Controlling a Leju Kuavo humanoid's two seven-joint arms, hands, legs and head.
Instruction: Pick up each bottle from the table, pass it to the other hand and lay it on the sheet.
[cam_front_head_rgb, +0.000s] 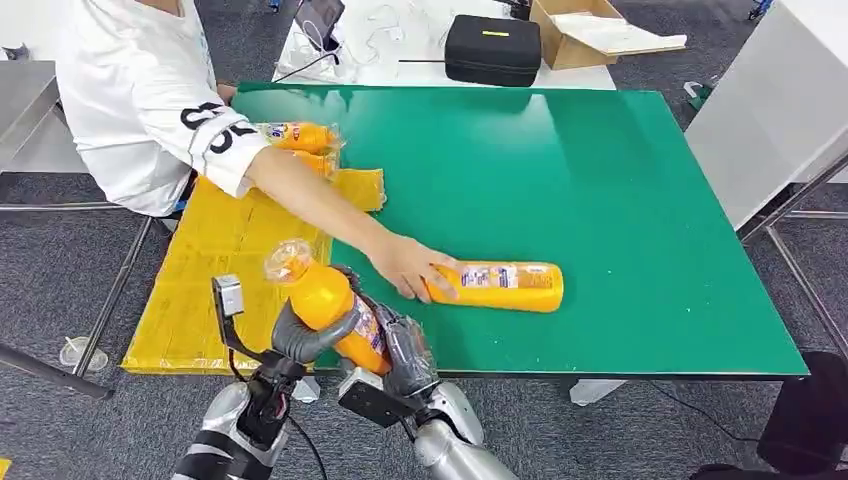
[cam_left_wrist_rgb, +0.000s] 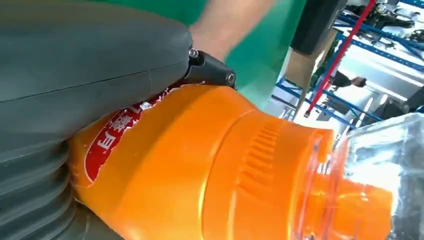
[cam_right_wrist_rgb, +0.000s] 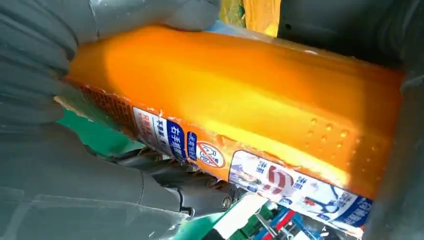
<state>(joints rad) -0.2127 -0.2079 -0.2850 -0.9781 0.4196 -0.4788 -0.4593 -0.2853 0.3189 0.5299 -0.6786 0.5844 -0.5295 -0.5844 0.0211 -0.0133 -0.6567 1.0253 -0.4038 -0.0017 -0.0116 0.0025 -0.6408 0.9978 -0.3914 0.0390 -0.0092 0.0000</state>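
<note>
Orange is the bottle that both robot hands hold over the near edge of the green bench in the head view. The left robot hand wraps around its middle, and the right robot hand holds its lower end. The clear cap points up and to the left. A yellow sheet lies on the left part of the bench, with more bottles at its far end. A person's hand touches another orange bottle lying flat on the green top.

In the left wrist view, the left robot hand presses on the bottle by its red label.

In the right wrist view, the right robot hand grips the bottle near its blue and white label.
</note>
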